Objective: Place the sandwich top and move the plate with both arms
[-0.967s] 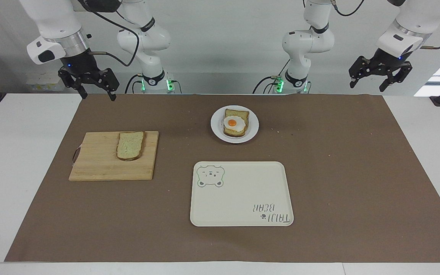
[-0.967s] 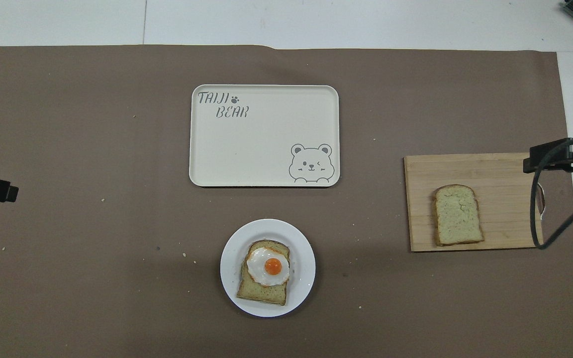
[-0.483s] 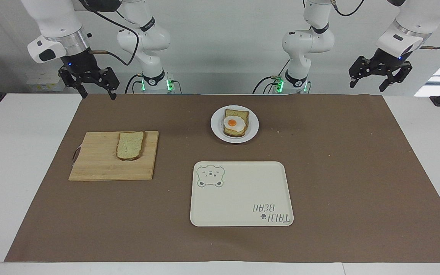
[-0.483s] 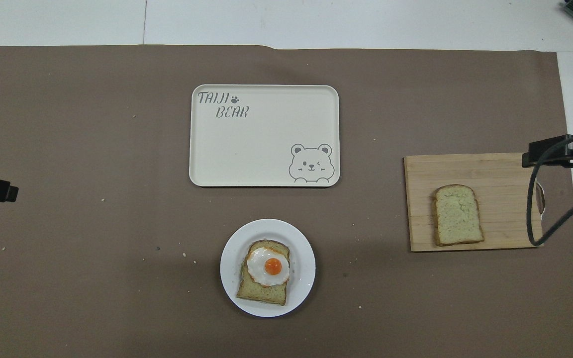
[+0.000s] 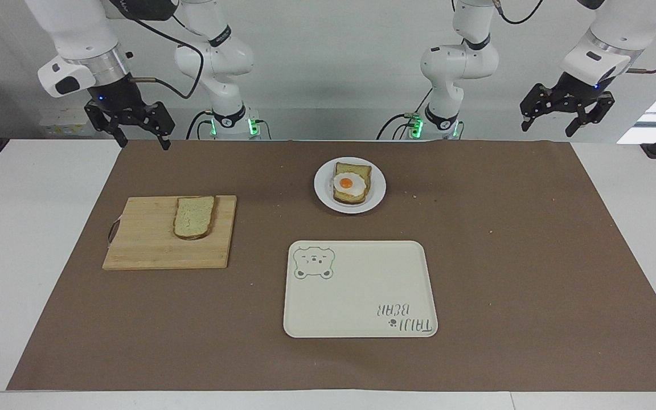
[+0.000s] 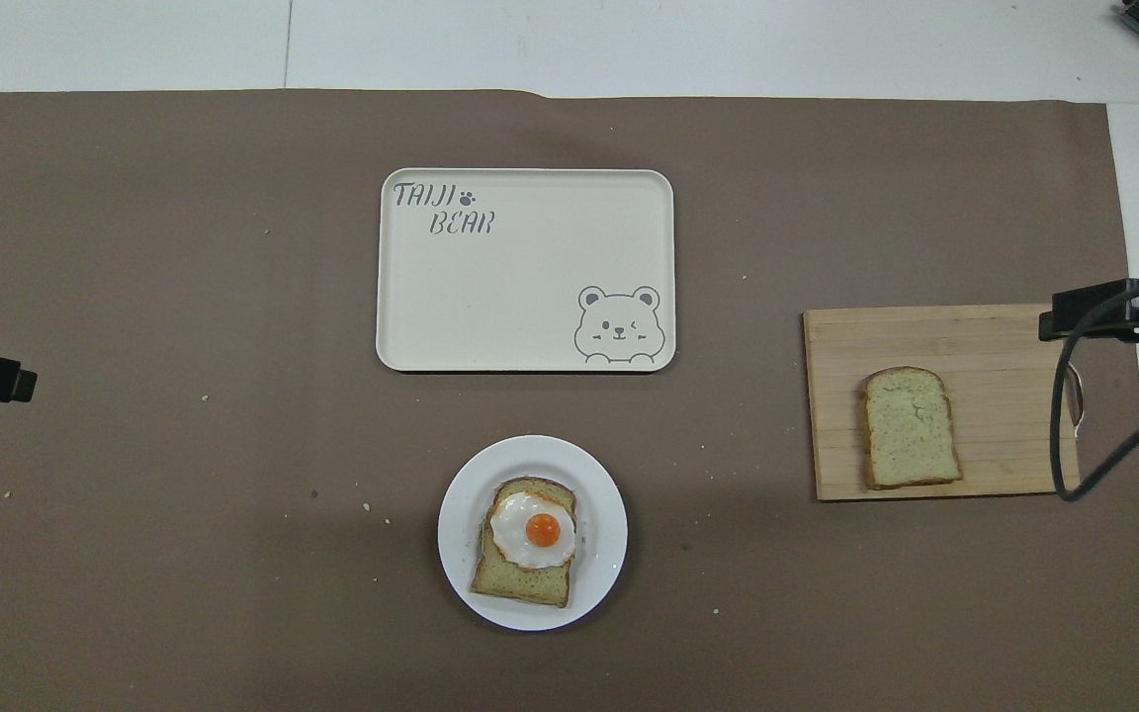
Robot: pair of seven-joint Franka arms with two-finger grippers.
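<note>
Sandwich top [image 5: 194, 217] on cutting board [image 5: 151, 245], plate [image 5: 323, 196] by tray [image 5: 356, 290]; both pincers, left pincer [image 5: 567, 111] and right pincer [image 5: 128, 122], spread, empty, seen whole only facing.

Both arms white, glossy, rounded joints with black bands; green LEDs at the bases. Black cables looped off the wrists (blue light near each). Black grippers.

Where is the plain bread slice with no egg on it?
The sandwich top lies flat on the wooden cutting board toward the right arm's end of the table, apart from the plate.
</note>
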